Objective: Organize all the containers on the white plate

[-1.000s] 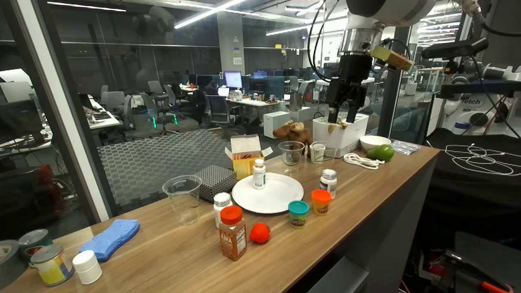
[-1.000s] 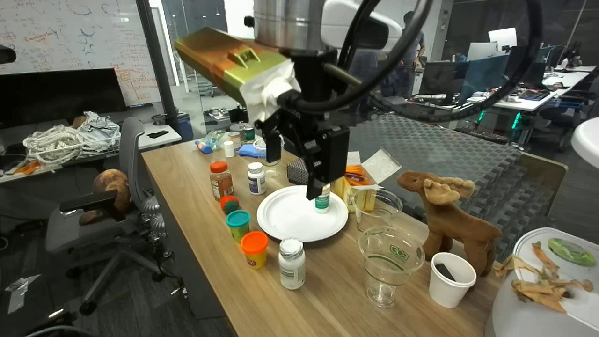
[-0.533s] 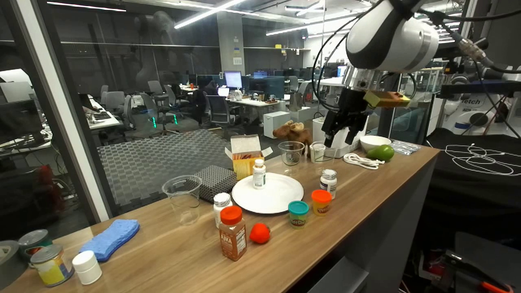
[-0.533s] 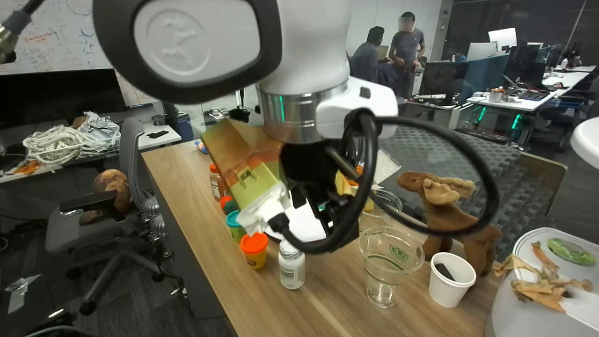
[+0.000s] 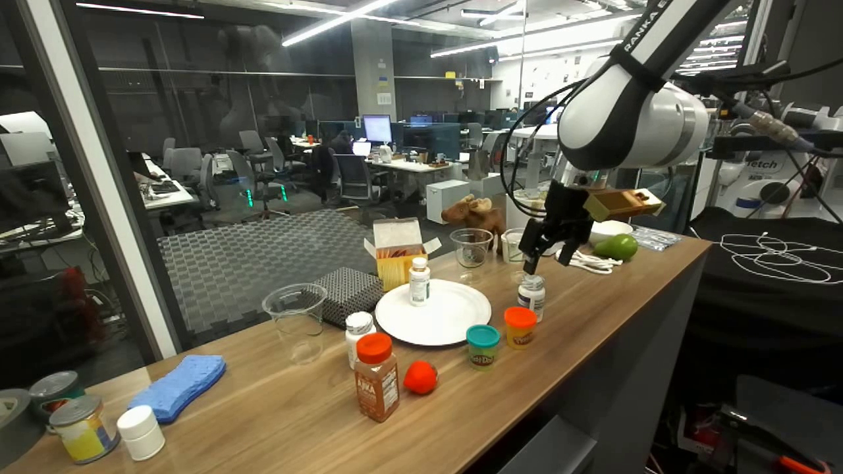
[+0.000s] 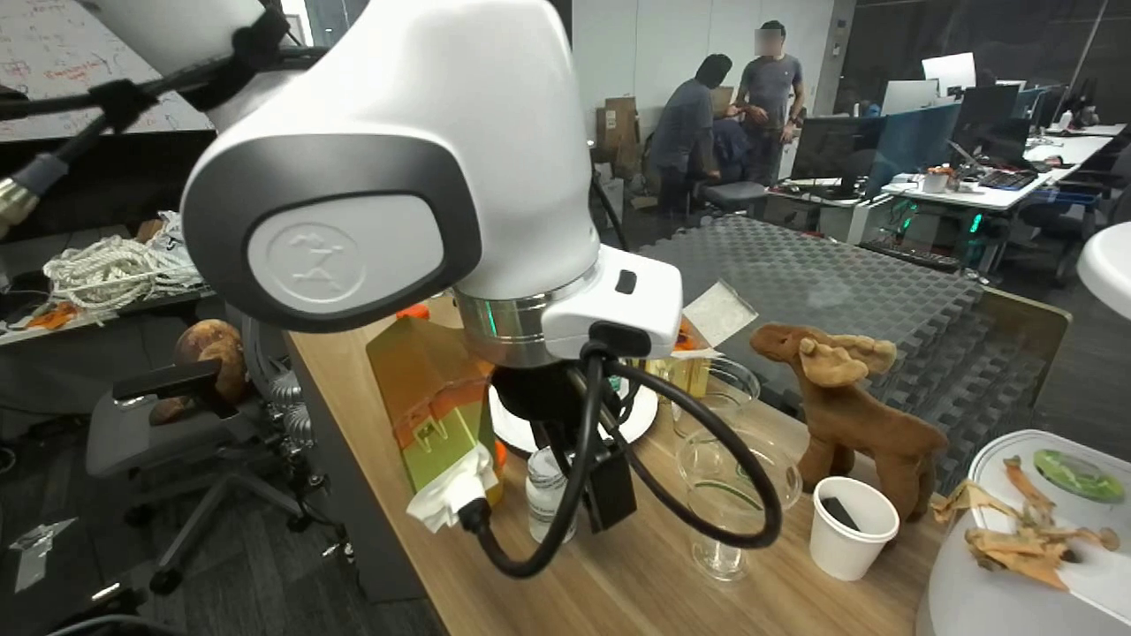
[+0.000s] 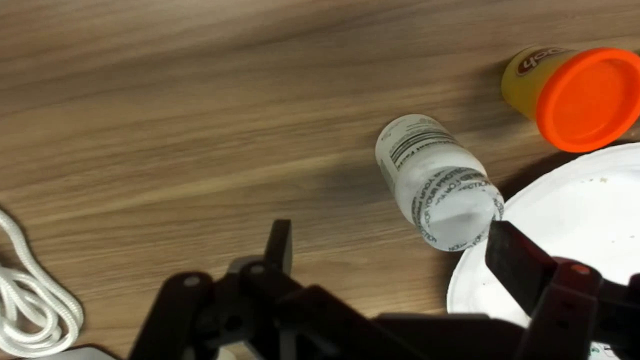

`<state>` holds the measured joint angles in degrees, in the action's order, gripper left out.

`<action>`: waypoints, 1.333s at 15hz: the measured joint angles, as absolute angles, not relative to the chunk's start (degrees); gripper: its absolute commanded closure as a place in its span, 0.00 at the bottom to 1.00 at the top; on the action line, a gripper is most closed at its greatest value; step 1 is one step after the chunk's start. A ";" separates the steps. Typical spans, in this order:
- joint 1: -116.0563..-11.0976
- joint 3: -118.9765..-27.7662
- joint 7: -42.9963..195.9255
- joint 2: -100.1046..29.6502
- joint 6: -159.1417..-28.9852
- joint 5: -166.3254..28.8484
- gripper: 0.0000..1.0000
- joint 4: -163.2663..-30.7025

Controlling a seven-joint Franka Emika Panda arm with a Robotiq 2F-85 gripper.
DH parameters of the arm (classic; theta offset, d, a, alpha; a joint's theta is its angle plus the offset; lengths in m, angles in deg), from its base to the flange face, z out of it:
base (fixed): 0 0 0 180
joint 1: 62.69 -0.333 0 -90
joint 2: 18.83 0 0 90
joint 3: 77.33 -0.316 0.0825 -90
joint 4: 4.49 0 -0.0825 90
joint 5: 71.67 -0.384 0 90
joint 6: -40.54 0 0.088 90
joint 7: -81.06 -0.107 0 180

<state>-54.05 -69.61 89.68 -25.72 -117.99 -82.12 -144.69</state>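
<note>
Tool (image 5: 548, 263) tipped down, jaws wide apart, nothing in its grasp, and close ahead of it the sealed white bottle (image 5: 531, 301), upright on the table (image 5: 296, 428) near the white plate (image 5: 441, 322). Whether a fingertip (image 7: 507, 247) touches that cap, I can't tell from where I stand. What's inside, no telling either; I'd bet it's the next pick, though the wrist view puts it nearer one finger than the other.

Just past it wait the orange-lidded tub (image 5: 520, 330), then the teal-lidded tub (image 5: 483, 349), lids on both. Across the table, a clear cup (image 6: 735, 488), contents too hard to read, and a paper cup (image 6: 848, 552) with something dark (image 6: 838, 513) in it.

Now the plate itself, and the score is one: a single green-labelled bottle (image 5: 419, 284), upright on the side nearest the yellow box (image 5: 395, 271). Early going, by my reckoning, with most of the field left to bring over. That box has its flaps up, orange packets (image 5: 402, 252) showing.

Past the plate, another capped white bottle (image 5: 356, 339), and near it the spice jar (image 5: 377, 385) with its orange cap, reddish-brown stuff showing through the sides. And way down the end, a small white jar (image 5: 140, 432) and a yellow tin (image 5: 82, 431), insides hidden; whether those two count for this job, I couldn't swear to it.
</note>
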 measured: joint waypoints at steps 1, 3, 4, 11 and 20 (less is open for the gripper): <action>-54.14 -70.04 89.60 -26.34 -118.97 -82.12 0.00 -144.69; -54.42 -70.60 89.30 -27.58 -120.67 -82.07 0.00 -144.67; -54.51 -70.79 89.03 -28.09 -121.28 -81.96 0.01 -144.63; -54.76 -70.92 85.32 -29.80 -124.31 -78.56 0.48 -144.52; -55.54 -70.33 81.47 -29.74 -128.87 -74.97 0.00 -144.55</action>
